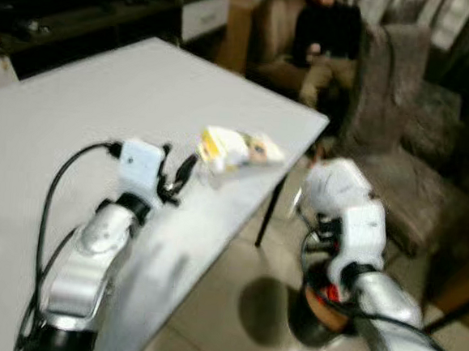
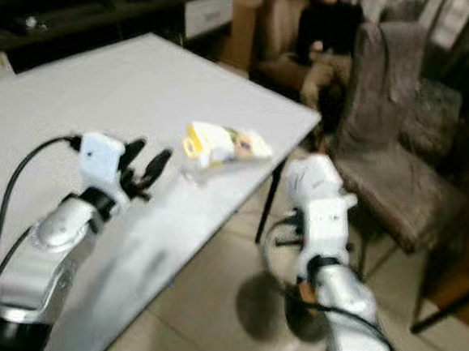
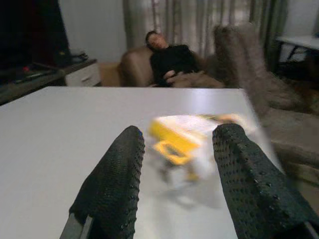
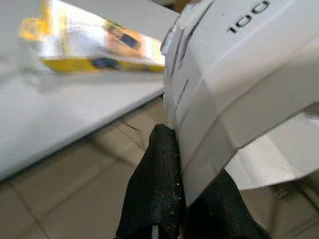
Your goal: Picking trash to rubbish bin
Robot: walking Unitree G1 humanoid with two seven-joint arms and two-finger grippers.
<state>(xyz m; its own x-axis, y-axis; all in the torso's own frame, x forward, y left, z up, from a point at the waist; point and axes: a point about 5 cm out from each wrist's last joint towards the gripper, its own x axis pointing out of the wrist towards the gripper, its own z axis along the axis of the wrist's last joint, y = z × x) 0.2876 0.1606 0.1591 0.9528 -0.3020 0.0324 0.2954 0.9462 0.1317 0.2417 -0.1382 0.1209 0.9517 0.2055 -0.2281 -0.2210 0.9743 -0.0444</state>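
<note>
Beside the table (image 1: 77,114), right hand (image 4: 187,199) grips white carton (image 1: 335,187).

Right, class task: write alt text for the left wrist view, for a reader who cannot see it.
Two black pincer fingers, spread open, frame a blurred yellow and white packet lying on a white table. Beyond the table a person in dark clothes reclines on a brown sofa in front of curtains.

Crumpled yellow-and-white wrapper (image 1: 238,149) lies flat near the white desk (image 1: 102,100) edge. White creased paper carton (image 4: 239,89) clamped between right fingers (image 4: 157,189).
</note>
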